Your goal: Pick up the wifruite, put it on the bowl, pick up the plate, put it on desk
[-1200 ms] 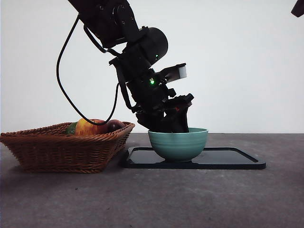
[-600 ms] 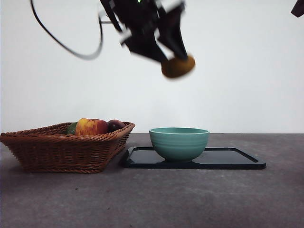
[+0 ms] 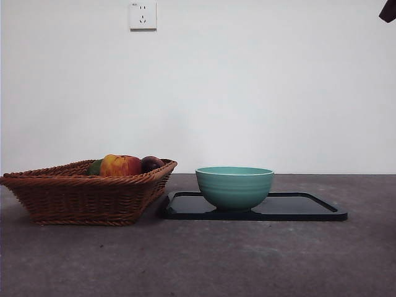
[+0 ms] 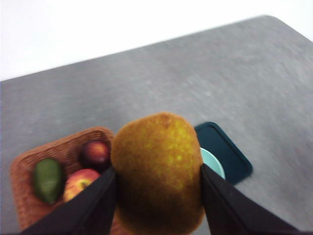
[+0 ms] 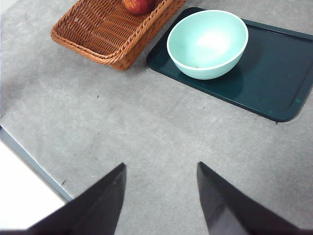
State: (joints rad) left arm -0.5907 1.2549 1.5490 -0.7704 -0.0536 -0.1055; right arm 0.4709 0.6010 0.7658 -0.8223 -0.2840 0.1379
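My left gripper (image 4: 157, 196) is shut on the orange-brown wifruite (image 4: 157, 169) and holds it high above the table, out of the front view. The teal bowl (image 3: 234, 186) stands empty on the dark tray (image 3: 309, 209), the plate of the task; the bowl also shows in the right wrist view (image 5: 208, 43) with the tray (image 5: 274, 78), and a sliver of it in the left wrist view (image 4: 213, 163). My right gripper (image 5: 161, 196) is open and empty, raised over the desk (image 3: 198, 260); it shows as a black tip at the top right of the front view.
A wicker basket (image 3: 80, 198) stands left of the tray, close to it. It holds a red-yellow apple (image 3: 120, 166), a dark plum (image 3: 151, 163) and a green fruit (image 4: 47, 178). A wall socket (image 3: 142, 15) is on the back wall.
The left arm rose from inside the bowl with the wifruite still in its jaws, went up and out of the front view. The bowl stays empty on the tray.
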